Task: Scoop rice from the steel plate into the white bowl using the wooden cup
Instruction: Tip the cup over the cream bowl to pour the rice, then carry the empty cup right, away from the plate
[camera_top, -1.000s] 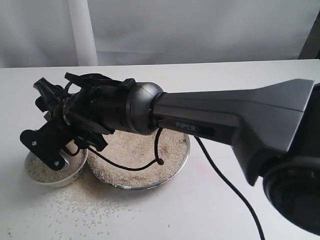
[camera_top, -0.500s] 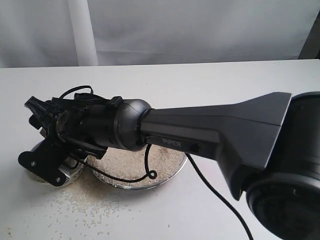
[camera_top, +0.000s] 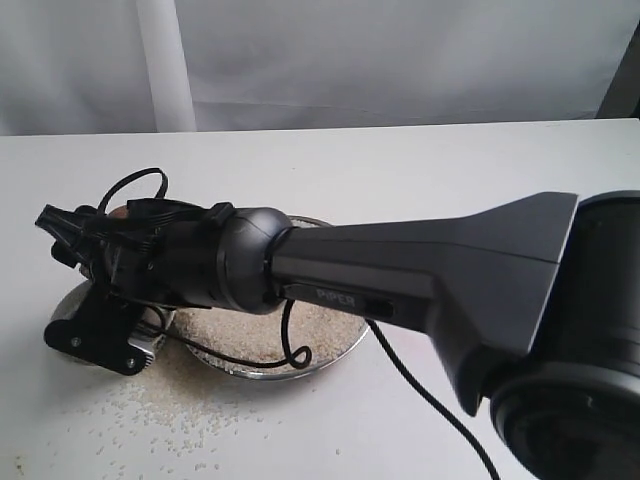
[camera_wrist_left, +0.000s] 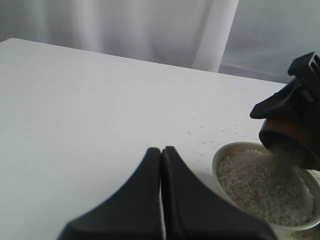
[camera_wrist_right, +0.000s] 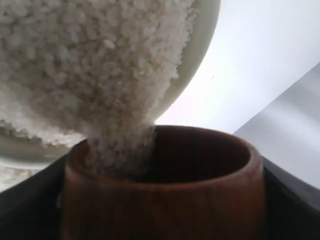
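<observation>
My right gripper (camera_wrist_left: 296, 97) is shut on the wooden cup (camera_wrist_left: 282, 134), which it holds tipped over the white bowl (camera_wrist_left: 227, 155). Rice (camera_wrist_left: 287, 150) streams from the cup's lip onto the heap in the bowl. The right wrist view shows the cup (camera_wrist_right: 165, 200) close up with rice (camera_wrist_right: 120, 145) running out toward the bowl's rim (camera_wrist_right: 202, 55). In the exterior view the right arm's wrist (camera_top: 200, 260) covers most of the bowl (camera_top: 68, 302); the steel plate (camera_top: 345, 352) holds rice behind it. My left gripper (camera_wrist_left: 161, 151) is shut and empty beside the bowl.
Loose rice grains (camera_top: 170, 420) lie scattered on the white table in front of the bowl and plate, and a few specks (camera_wrist_left: 200, 132) lie beyond the bowl. A black cable (camera_top: 290, 350) droops over the plate. A white curtain hangs behind the table.
The right arm has swung left and down over the bowl and rolled its wrist, tipping the cup. The bowl, already largely hidden a second ago, is still mostly covered.
</observation>
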